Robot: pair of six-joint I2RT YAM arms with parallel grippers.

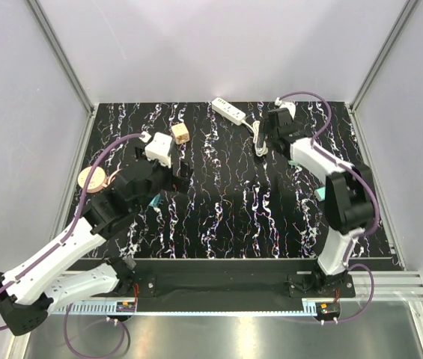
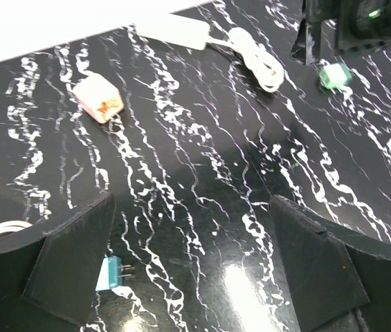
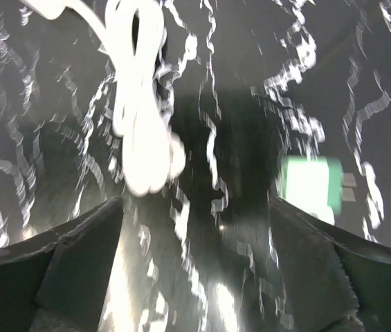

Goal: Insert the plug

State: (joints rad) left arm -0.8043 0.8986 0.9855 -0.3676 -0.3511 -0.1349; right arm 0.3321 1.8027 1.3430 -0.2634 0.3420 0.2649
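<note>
Right gripper (image 3: 196,207): fingers spread, nothing between them, hovering over the black white-veined table (image 1: 226,217) at the far right. The right wrist view is smeared, so detail is poor.

The small light-green plastic plug (image 3: 309,185) lies on the table just ahead of that gripper, off toward one finger, not between the two. Can't tell whether a finger touches it.

Across the gap is the coiled white cord (image 3: 140,117), bundled in a loop, near the plug but apart from it. The cord runs back to the long white power strip (image 1: 228,110), which lies flat at the far edge. The plug is well short of the strip and not in any socket.

Left gripper (image 2: 192,207): also spread and empty, over the mid-left of the table. Beside one finger, a small teal plug piece with two metal prongs (image 2: 112,272) lies flat on the table. Further out, a cream cube with orange marks (image 2: 98,99) sits on its own.

Count:
- one light-green plug
- one power strip
- one coiled cord
- one cream cube
- one round tan disc (image 1: 91,179), near the left edge
- two teal pieces: the pronged one and a second teal piece (image 1: 318,193) by the right arm's elbow
</note>
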